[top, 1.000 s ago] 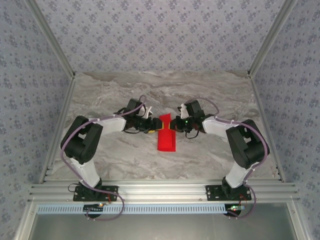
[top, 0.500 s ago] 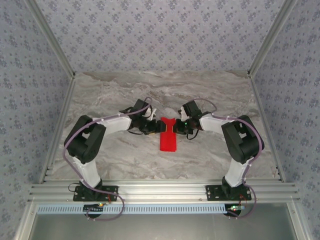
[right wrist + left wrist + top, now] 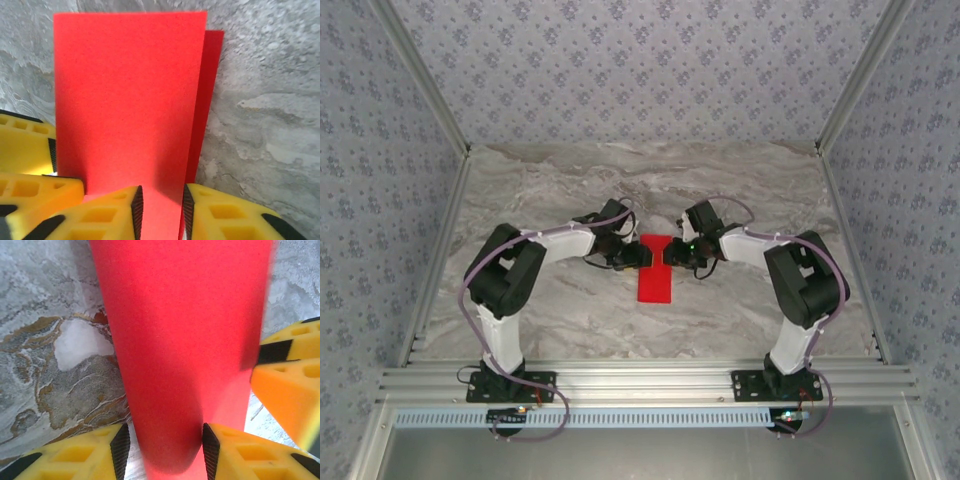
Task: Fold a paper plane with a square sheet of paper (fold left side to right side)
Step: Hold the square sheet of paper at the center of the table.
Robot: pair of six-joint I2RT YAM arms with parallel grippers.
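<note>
- The left gripper (image 3: 638, 257) is seen low over the marble table (image 3: 540, 190), at the left edge of the far end of the red paper (image 3: 654, 280).
- Its jaws are held partly apart. In the left wrist view a rounded fold of the paper lies between the pads, with a sliver of table showing beside the left pad; it is merely bracketed, not squeezed.
- The red paper is laid near the table's middle as a narrow doubled rectangle, its long side running near to far, between the two grippers.
- The right gripper (image 3: 670, 255) is placed at the right edge of the same far end.
- Its jaws are parted a little, wider than the thin paper edge running between them; nothing is clamped.
</note>
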